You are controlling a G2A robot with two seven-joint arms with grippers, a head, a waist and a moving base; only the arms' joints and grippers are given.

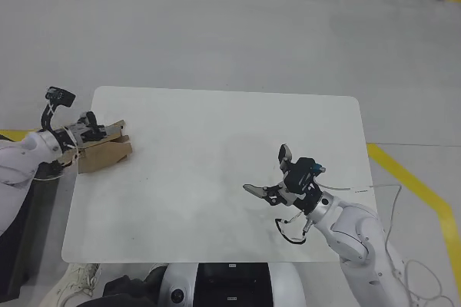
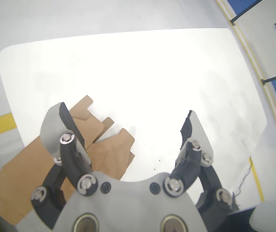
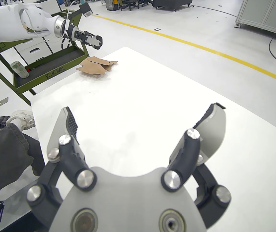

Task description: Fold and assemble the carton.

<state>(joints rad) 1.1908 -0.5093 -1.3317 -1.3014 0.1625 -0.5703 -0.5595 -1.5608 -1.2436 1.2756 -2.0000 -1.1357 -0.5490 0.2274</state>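
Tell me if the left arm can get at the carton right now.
Probably yes: the left gripper hangs open well above the carton at the table edge, with nothing between them.

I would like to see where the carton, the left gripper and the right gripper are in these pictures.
carton (image 1: pixel 107 155), top view, on its flat brown panel.
left gripper (image 2: pixel 126 108), left wrist view, midway between its fingertips.
right gripper (image 3: pixel 142 107), right wrist view, midway between its fingertips.
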